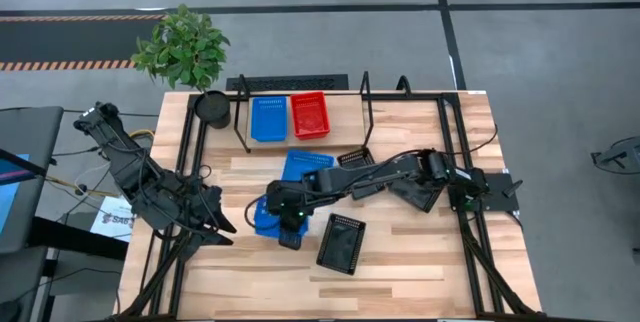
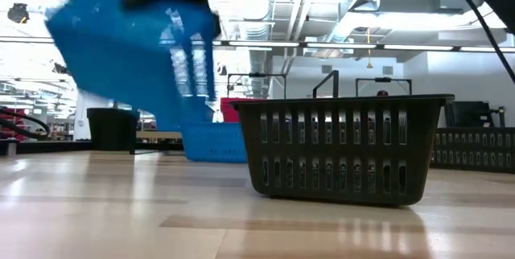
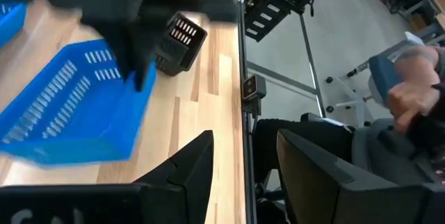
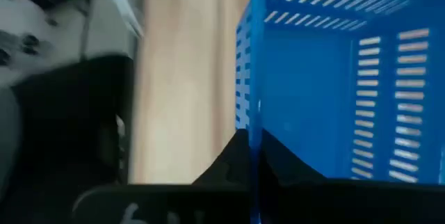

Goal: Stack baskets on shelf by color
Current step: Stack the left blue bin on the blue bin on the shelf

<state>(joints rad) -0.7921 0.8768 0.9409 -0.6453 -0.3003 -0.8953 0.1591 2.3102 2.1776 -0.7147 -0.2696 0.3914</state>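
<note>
My right gripper [image 1: 290, 224] reaches across to the table's middle and is shut on a blue basket [image 1: 266, 216], which the low view shows raised and tilted [image 2: 129, 50]. A second blue basket [image 1: 305, 165] lies on the table behind it. A black basket [image 1: 341, 244] stands upright nearer the front, and another black one [image 1: 355, 159] lies partly under the right arm. On the shelf [image 1: 400, 97] at the back sit a blue basket [image 1: 268, 118] and a red basket [image 1: 309, 114]. My left gripper [image 3: 243, 147] waits open at the table's left, touching nothing. My right gripper pinches one side wall of the blue basket at its rim [image 4: 254, 106], one finger inside the basket and one outside. The fingers slant down from the table's right. The basket hangs tilted and seems clear of the table in the low view.
A round black pot [image 1: 211, 107] stands at the shelf's left end, with a green plant [image 1: 182, 46] growing in it. The shelf's black tube frame [image 1: 368, 112] rises along the back. A seated person [image 3: 410, 92] shows beyond the table's edge. Bare wood [image 1: 420, 262] lies at front right.
</note>
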